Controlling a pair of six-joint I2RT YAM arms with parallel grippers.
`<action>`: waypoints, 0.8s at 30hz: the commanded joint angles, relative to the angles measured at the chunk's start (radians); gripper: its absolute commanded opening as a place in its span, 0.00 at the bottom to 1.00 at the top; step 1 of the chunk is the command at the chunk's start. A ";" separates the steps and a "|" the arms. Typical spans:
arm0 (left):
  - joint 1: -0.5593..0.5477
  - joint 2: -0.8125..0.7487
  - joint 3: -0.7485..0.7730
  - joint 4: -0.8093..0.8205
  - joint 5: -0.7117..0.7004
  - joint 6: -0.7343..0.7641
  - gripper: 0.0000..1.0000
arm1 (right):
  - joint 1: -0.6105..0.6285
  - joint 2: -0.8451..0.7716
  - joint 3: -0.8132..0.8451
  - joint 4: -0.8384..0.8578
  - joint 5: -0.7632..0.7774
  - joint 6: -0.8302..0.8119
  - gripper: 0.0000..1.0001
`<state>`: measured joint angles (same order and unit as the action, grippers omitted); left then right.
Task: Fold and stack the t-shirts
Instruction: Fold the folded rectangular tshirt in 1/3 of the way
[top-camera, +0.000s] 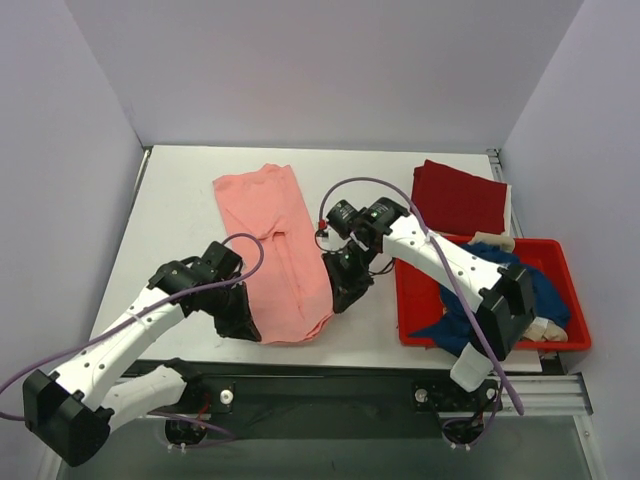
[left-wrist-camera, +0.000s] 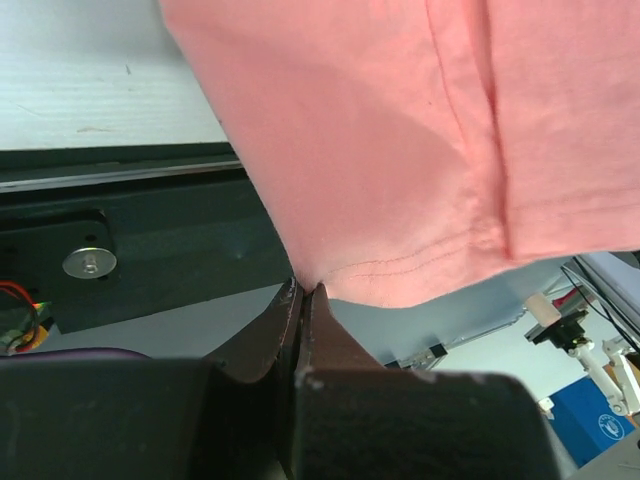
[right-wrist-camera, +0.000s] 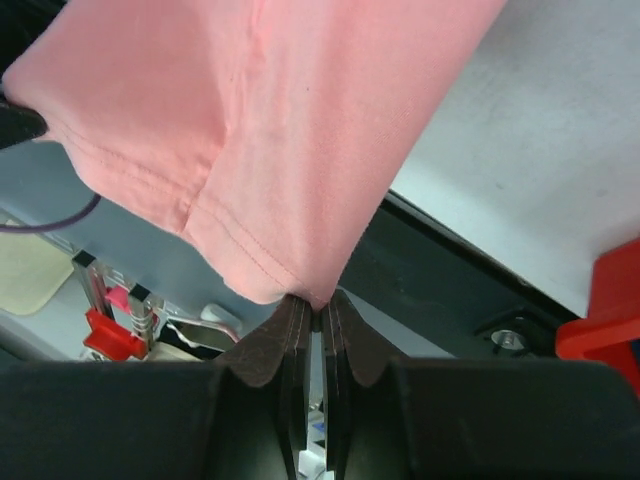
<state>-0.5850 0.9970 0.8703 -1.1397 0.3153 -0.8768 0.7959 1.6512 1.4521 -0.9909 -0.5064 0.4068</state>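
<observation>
From above, the salmon-pink t-shirt (top-camera: 272, 240) lies on the worktop (top-camera: 180, 200), the dark red t-shirt (top-camera: 460, 195) far right, the navy t-shirt (top-camera: 550, 288) in a tub (top-camera: 545, 243). The wrist views show the left end effector (left-wrist-camera: 305, 298) and right end effector (right-wrist-camera: 318, 305) pinching the pink hem.

top: high, looking down | wrists: close-up | shared: salmon-pink t-shirt (top-camera: 265, 215)
</observation>
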 joint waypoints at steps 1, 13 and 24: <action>0.028 0.061 0.079 0.024 -0.035 0.071 0.00 | -0.049 0.073 0.104 -0.097 0.061 -0.014 0.00; 0.253 0.219 0.121 0.181 -0.036 0.217 0.00 | -0.139 0.369 0.490 -0.100 0.146 -0.071 0.00; 0.384 0.383 0.098 0.465 -0.007 0.225 0.00 | -0.173 0.653 0.855 -0.057 0.190 -0.071 0.00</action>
<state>-0.2337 1.3418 0.9562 -0.8124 0.2939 -0.6704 0.6441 2.2745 2.2444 -1.0298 -0.3470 0.3481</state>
